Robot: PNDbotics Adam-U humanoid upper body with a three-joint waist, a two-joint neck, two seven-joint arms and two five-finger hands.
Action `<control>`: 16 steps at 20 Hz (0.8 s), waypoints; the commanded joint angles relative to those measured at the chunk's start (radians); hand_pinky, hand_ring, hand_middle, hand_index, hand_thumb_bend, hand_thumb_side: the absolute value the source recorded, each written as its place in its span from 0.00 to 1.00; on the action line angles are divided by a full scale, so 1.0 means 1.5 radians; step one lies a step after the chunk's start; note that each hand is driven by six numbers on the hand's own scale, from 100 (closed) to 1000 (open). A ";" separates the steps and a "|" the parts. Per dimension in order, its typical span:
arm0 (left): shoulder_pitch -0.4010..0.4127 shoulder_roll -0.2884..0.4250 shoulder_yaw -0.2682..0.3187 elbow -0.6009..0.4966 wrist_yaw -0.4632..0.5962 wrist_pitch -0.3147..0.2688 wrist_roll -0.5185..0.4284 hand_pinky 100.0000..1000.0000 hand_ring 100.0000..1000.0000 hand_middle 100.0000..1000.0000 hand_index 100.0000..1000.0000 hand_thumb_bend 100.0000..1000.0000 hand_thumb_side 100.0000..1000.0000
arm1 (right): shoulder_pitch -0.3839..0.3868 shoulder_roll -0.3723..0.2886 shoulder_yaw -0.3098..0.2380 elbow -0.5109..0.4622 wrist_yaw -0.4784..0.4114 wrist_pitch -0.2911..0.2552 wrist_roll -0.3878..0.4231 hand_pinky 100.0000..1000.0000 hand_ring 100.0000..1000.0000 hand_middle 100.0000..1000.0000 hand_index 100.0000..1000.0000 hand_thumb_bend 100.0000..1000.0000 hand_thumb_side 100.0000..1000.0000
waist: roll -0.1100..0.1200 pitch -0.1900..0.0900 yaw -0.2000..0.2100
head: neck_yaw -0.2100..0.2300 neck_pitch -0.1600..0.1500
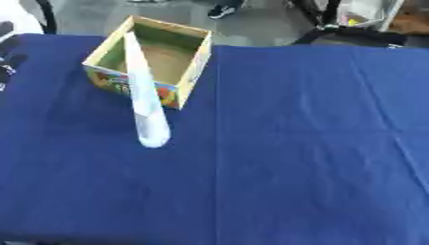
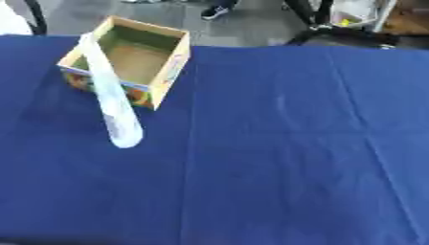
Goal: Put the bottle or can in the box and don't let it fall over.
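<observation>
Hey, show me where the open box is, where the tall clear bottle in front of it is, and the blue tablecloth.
box (image 1: 197, 53), left eye view, on its right wall.
bottle (image 1: 147, 106), left eye view, on the middle of its body.
tablecloth (image 2: 293, 143), right eye view, on a bare stretch right of the box.

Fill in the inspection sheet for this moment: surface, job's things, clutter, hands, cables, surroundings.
Surface: table under a blue cloth, creased, with a seam running front to back.
Job's things: open cardboard box upright at the far left, nothing visible inside; pale bottle standing on the cloth in front of the box, not in it.
Clutter: nothing seen.
Hands: left hand shows only as dark fingers at the left edge of the left eye view, away from the bottle, pose unclear; right hand not in view.
Cables: nothing seen on the table.
Surroundings: grey floor beyond the table, dark frame legs at the upper right, a person's shoe at the top.
</observation>
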 commanded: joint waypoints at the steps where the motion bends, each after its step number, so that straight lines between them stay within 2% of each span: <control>1: -0.008 0.010 0.007 -0.017 0.002 0.003 -0.001 1.00 0.98 0.91 0.82 0.00 0.57 | -0.004 -0.006 -0.001 -0.012 0.008 0.004 0.001 0.94 1.00 1.00 1.00 0.00 0.47 | 0.002 -0.005 -0.001 | 0.003 -0.008; 9: -0.007 0.015 0.004 -0.016 0.002 0.007 -0.008 1.00 0.99 0.92 0.85 0.00 0.57 | -0.002 -0.004 -0.003 -0.012 0.010 0.004 -0.002 0.94 1.00 1.00 1.00 0.00 0.47 | 0.002 -0.007 -0.003 | -0.012 -0.001; 16: -0.004 0.062 -0.015 -0.005 -0.001 -0.008 -0.032 1.00 1.00 0.93 0.88 0.00 0.56 | -0.001 -0.007 -0.005 -0.012 0.010 0.007 -0.006 0.94 1.00 1.00 1.00 0.00 0.47 | 0.006 -0.009 -0.004 | -0.014 -0.004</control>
